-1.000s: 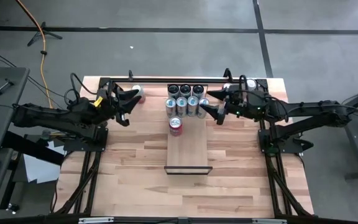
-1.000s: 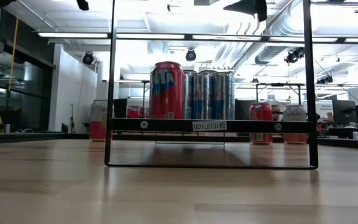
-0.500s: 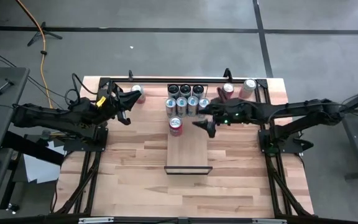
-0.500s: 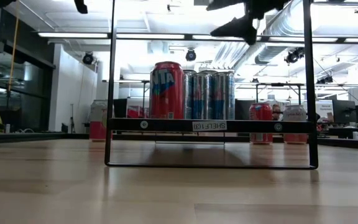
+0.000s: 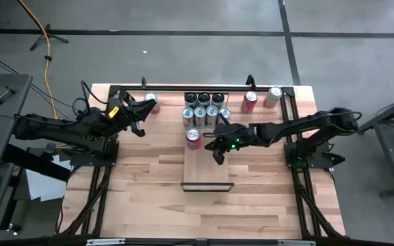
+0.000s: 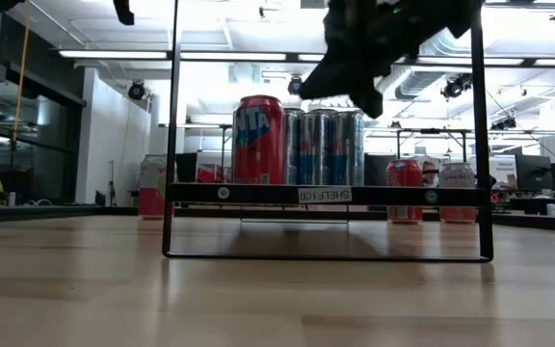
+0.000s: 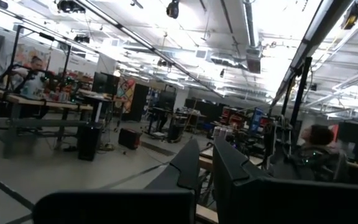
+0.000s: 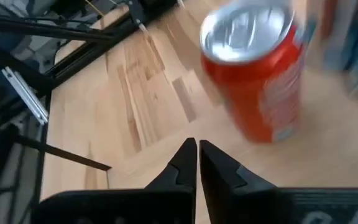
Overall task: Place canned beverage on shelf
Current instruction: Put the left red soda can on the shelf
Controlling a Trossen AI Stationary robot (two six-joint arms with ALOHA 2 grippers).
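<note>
**Right hand empty over the shelf, loose cans still on the desk**

From above, I see the left hand (image 5: 139, 111) hovering over the desk's (image 5: 149, 184) far left corner beside a loose can (image 5: 150, 101), fingers pressed together on nothing. The shelf (image 5: 207, 164) lies mid-desk with silver cans (image 5: 204, 111) packed at its far end and a red can (image 5: 193, 137) standing just before them. My right hand (image 5: 216, 145) hangs above the shelf beside that red can, fingers together, empty. Two more cans (image 5: 260, 99) stand at the far right corner. I judge the next step is to push the shelf's red can back: bring the closed right hand down in front of it, then push
</note>
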